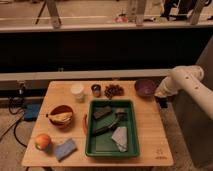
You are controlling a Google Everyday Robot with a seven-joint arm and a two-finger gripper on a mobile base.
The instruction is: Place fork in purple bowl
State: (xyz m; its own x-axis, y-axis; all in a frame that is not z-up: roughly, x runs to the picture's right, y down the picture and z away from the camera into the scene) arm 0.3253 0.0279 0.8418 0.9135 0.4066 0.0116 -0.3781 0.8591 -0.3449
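Observation:
The purple bowl (145,88) stands at the table's far right corner, uncovered, and I cannot make out anything inside it. My gripper (159,94) hangs at the end of the white arm (182,80), just right of the bowl at the table's right edge. A dark long utensil (103,130) lies slanted in the green tray (91,142); I cannot tell whether it is the fork.
In the tray lie a dark block (103,112) and a grey cloth (120,138). A red-orange bowl (61,116) with a banana, a white cup (77,91), a small dark cup (96,90), a dark fruit cluster (113,90), an orange fruit (42,141) and a blue sponge (65,149) stand on the table.

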